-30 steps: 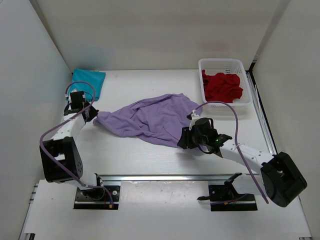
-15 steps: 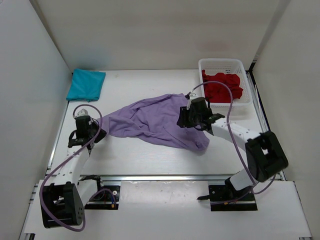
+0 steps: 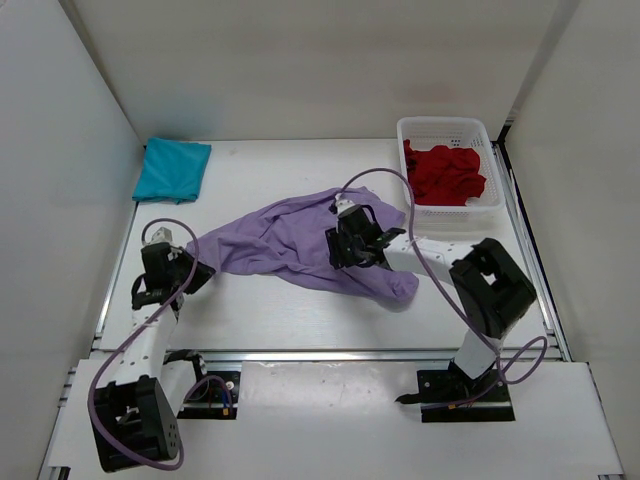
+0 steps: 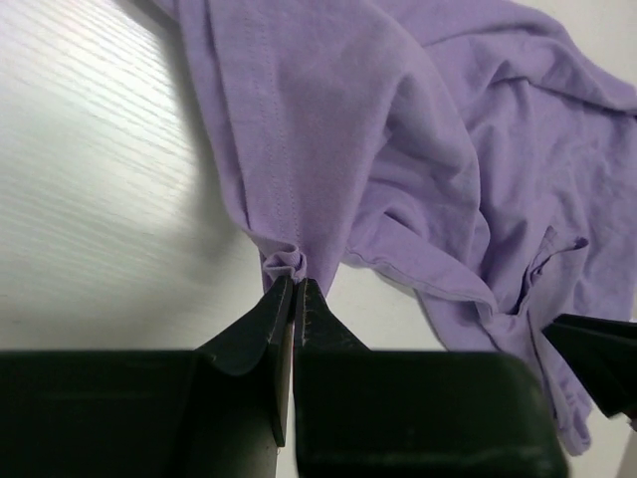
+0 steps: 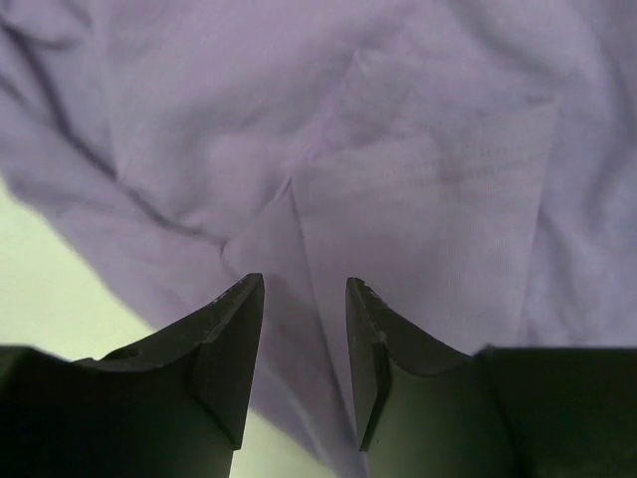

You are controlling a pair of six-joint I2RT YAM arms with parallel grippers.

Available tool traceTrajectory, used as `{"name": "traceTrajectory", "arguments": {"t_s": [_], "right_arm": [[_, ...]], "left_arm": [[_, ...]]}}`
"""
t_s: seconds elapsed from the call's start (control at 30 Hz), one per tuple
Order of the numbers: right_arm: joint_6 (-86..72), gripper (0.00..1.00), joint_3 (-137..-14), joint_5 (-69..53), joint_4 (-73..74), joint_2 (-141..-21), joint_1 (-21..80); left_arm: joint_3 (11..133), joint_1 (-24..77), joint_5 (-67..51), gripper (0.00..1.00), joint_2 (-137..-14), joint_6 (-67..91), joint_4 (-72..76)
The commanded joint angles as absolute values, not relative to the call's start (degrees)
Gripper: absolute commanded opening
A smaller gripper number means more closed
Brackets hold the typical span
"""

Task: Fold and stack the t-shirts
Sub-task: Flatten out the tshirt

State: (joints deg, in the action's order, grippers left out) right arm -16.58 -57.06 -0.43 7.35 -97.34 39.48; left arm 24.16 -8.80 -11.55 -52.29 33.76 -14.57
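1. Spreading step: the left claw (image 4: 294, 291), clamped on a bunched edge of the lavender t-shirt (image 3: 290, 240), holds it crumpled at mid-counter (image 3: 280, 310).
2. The right claw (image 5: 304, 289) hovers over the cloth, jaws apart, gripping nothing. Next it likely needs a hem to pinch.
3. A second ago it sat at the shirt's near-right edge; it is now mid-shirt.

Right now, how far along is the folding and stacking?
Done: the teal t-shirt lies folded at the far left. In hand: the lavender t-shirt, rumpled mid-table, its edge pinched by the left gripper, the right gripper open over it. Left: the dark red t-shirt, crumpled in the basket.
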Motion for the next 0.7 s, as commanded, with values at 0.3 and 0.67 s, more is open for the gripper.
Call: {"name": "traceTrajectory", "arguments": {"t_s": [0.3,0.67], "right_arm": [[-16.7,0.37,-67.7,3.0,8.7,-107.3,39.2],[-16.9,0.34,-70.8,4.0,10.4,-109.8,39.7]], "left_arm": [[22.5,-19.0,-30.8,0.01,-51.1,33.3,-11.5],[26.0,-17.9,-24.6,0.0,-50.9,32.0,-18.0]]}}
